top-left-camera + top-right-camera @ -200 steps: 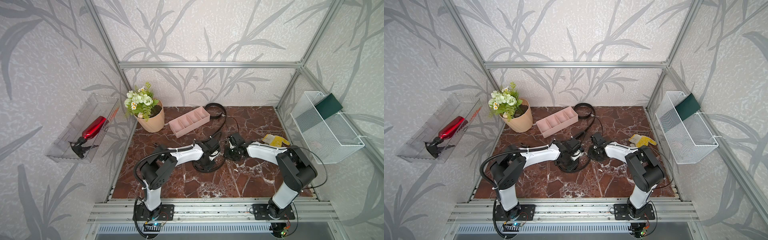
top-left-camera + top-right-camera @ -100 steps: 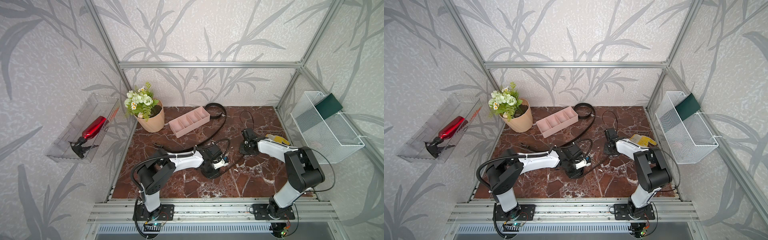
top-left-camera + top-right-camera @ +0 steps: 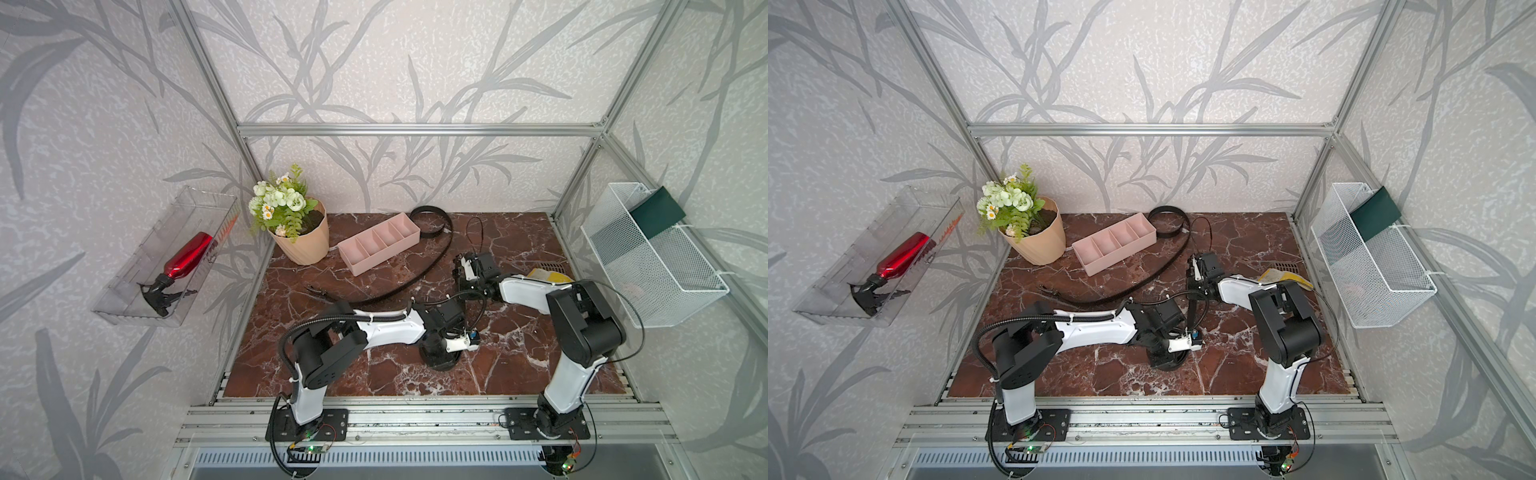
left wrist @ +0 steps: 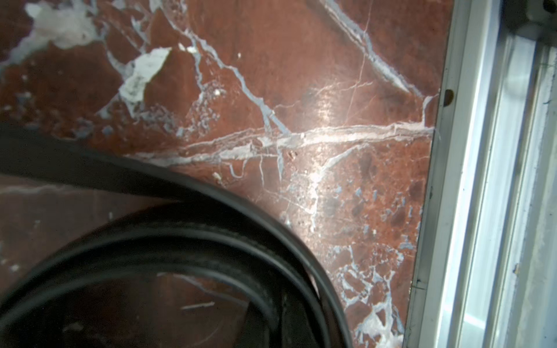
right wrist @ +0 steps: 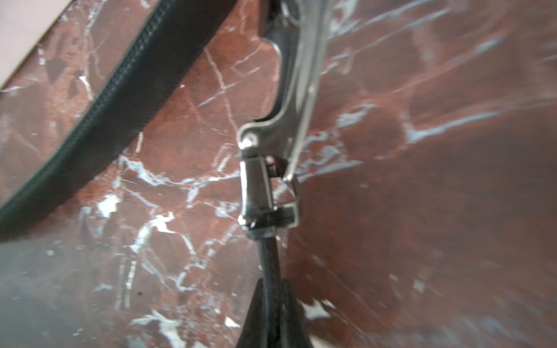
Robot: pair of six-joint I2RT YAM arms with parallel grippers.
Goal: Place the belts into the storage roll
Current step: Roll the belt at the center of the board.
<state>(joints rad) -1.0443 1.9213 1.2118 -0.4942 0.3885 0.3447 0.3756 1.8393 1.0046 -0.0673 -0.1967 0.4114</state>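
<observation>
- Both top views: bright, even, diffuse light; sharp; soft shadows only; frame posts lean outward at the edges.
- Left wrist view: hot glare patch on the marble tabletop (image 4: 328,111); coiled belt (image 4: 211,241) close in and soft.
- Right wrist view: motion-blurred, dimmer on one side; buckle (image 5: 265,180) roughly in focus.

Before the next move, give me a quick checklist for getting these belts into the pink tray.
1. Right gripper shut on the coiled belt, on its strap just below the buckle: ok.
2. Left gripper shut and down at the coil; whether it pinches the coil: cannot tell.
3. Storage tray upright, all four compartments empty: ok.
4. Coiled belt fully wound: not ok; its buckle end runs out to the right gripper.
5. Long belt coiled: not ok; it lies uncoiled, running in front of the tray and looping at its right end.
</observation>
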